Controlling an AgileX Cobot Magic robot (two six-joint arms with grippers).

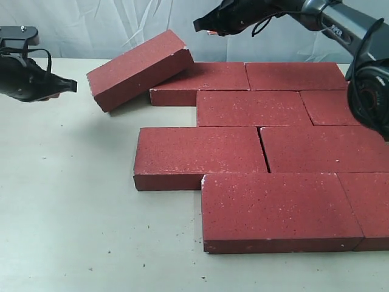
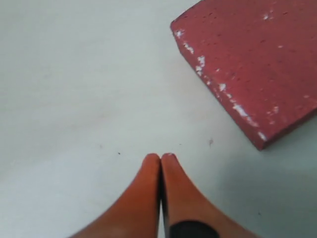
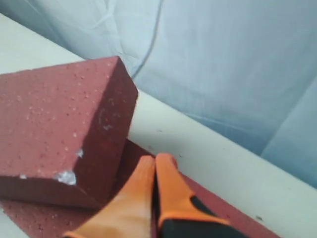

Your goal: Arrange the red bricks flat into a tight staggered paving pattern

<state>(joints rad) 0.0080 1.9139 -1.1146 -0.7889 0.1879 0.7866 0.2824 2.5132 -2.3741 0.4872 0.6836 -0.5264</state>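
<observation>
Several dark-red bricks (image 1: pixel 255 107) lie flat in staggered rows on the pale table. One brick (image 1: pixel 140 68) is tilted, its right end propped on the far-left flat brick (image 1: pixel 203 84) and its left end down on the table. My right gripper (image 1: pixel 203 25) hovers shut just above and behind the raised end; its wrist view shows the orange fingertips (image 3: pixel 156 159) beside that brick's end face (image 3: pixel 116 134). My left gripper (image 1: pixel 70 86) is shut and empty over bare table left of the tilted brick, whose chipped corner (image 2: pixel 247 64) shows in the left wrist view beyond the fingertips (image 2: pixel 160 157).
A pale blue cloth backdrop (image 1: pixel 109 24) hangs behind the table's far edge. Bare table (image 1: pixel 67 201) stretches left and in front of the bricks. The right arm's dark body (image 1: pixel 368 91) stands over the right side of the rows.
</observation>
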